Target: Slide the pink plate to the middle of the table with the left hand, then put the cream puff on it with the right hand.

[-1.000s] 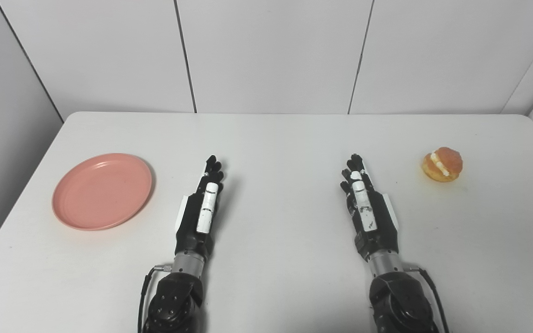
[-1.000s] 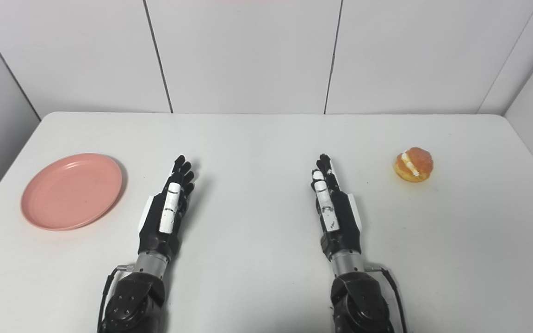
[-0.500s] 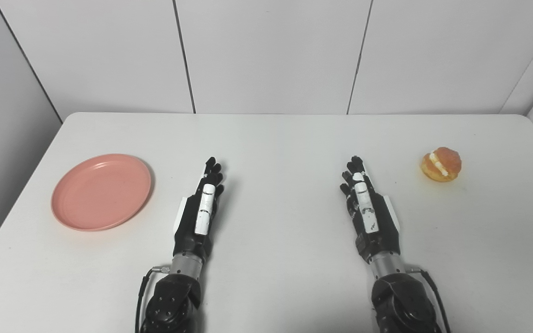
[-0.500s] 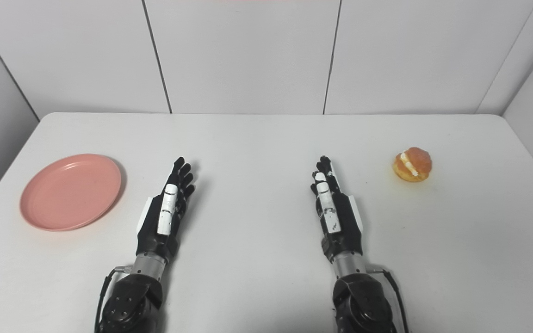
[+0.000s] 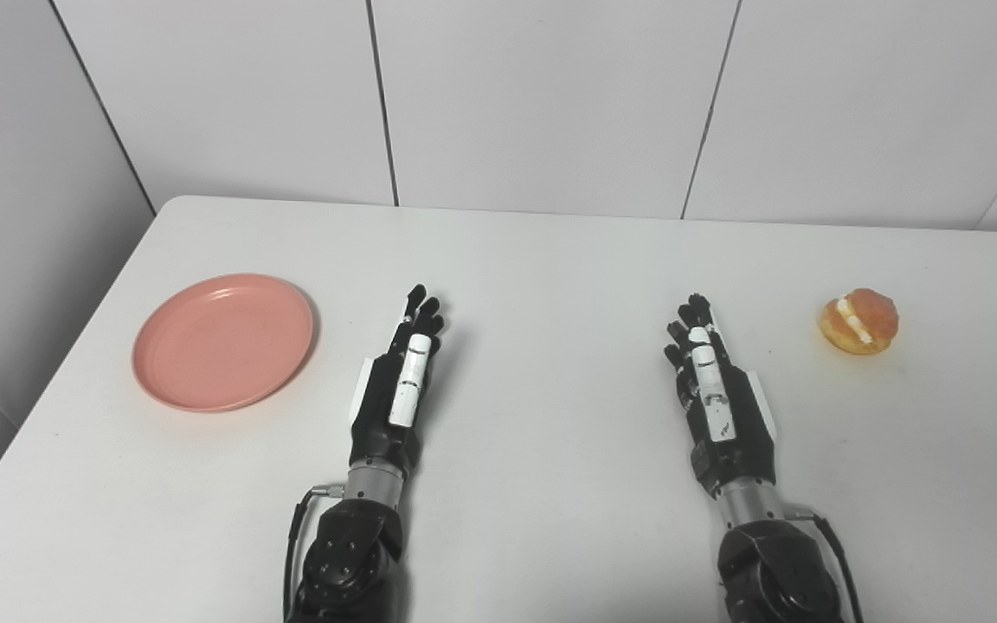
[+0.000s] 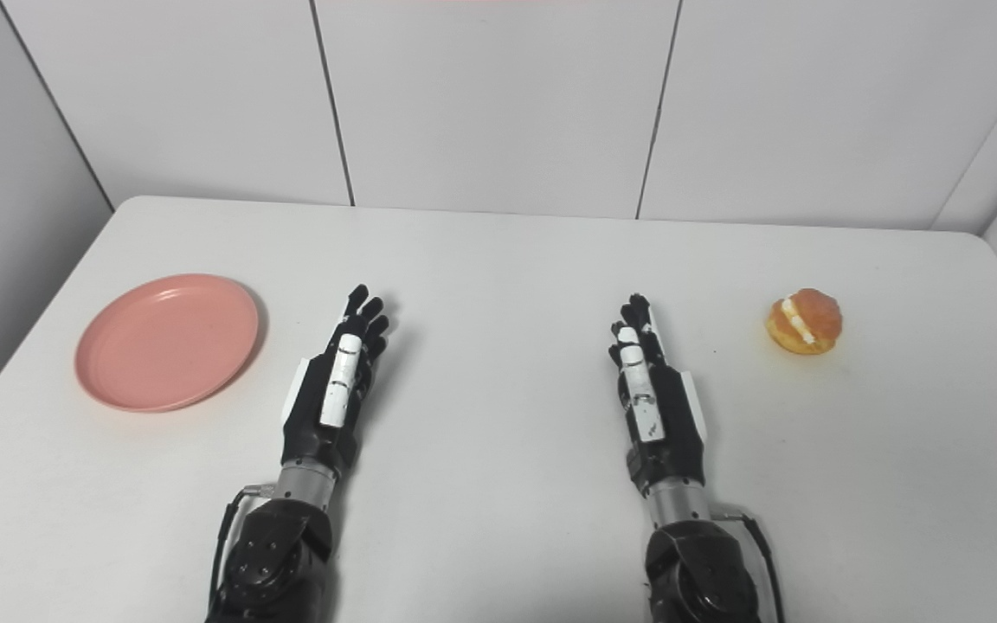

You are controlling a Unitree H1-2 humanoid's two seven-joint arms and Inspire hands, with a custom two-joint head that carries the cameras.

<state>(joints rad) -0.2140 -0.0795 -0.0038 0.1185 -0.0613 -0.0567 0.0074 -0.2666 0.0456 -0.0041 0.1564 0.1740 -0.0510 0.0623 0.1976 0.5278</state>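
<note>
A round pink plate lies empty on the white table at the left. A golden cream puff with a white filling sits at the right. My left hand rests in the near middle-left, fingers straight and pointing away, open and empty, a hand's width right of the plate. My right hand rests in the near middle-right, open and empty, left of and nearer than the cream puff. Both also show in the right eye view, the left hand and the right hand.
White wall panels stand along the table's far edge, and a grey wall runs along its left side. Bare table surface lies between the two hands.
The whole picture has shifted right and tilted slightly clockwise, so the camera has moved. The hands, the plate and the cream puff have kept their places on the table.
</note>
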